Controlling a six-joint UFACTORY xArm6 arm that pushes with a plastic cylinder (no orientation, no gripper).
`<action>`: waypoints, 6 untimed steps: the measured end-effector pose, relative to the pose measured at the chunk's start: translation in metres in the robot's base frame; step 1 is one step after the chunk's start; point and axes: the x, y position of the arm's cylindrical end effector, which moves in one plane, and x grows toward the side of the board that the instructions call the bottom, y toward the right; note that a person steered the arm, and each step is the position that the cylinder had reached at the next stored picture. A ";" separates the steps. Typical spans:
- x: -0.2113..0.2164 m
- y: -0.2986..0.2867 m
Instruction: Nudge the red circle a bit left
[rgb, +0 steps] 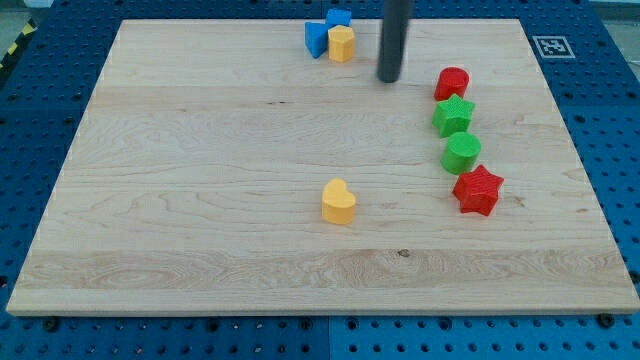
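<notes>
The red circle (452, 82) stands near the view's right, at the top of a column of blocks. Below it sit a green star (453, 116), a green circle (462, 153) and a red star (477, 190), each close to its neighbour. My tip (388, 78) is the lower end of the dark rod coming down from the view's top. It stands to the left of the red circle, with a clear gap between them. It touches no block.
Two blue blocks (318, 38) (339, 18) and a yellow block (342, 44) cluster at the top, left of the rod. A yellow heart (338, 201) lies near the board's middle. The wooden board (200, 200) rests on a blue perforated table.
</notes>
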 end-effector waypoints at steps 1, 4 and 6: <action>0.000 0.074; 0.070 0.183; 0.059 0.111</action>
